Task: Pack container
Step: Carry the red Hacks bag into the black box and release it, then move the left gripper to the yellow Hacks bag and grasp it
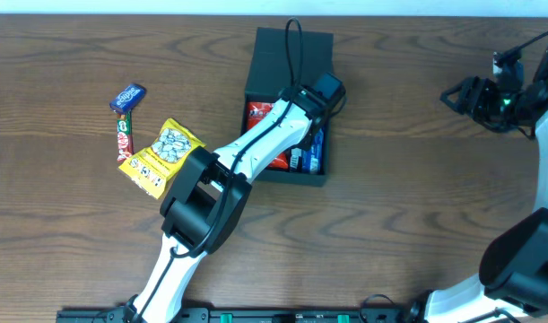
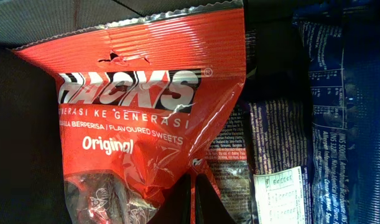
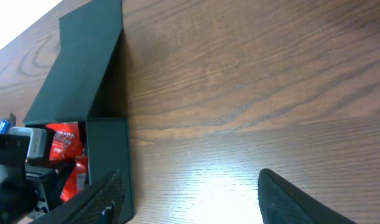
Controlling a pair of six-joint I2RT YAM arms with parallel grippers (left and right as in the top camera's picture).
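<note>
The container is a dark square box with its flap lid open, at the table's middle back. It also shows in the right wrist view. Inside it lie a red Hacks sweets packet and blue packets. My left gripper reaches down into the box. In the left wrist view its fingers are closed on the lower edge of the red packet, with the blue packets beside it. My right gripper is open and empty, far right of the box, and is also in the right wrist view.
Left of the box lie a yellow snack packet, a red candy bar and a small blue packet. The left arm crosses the box's front left corner. Bare wood lies between the box and the right arm.
</note>
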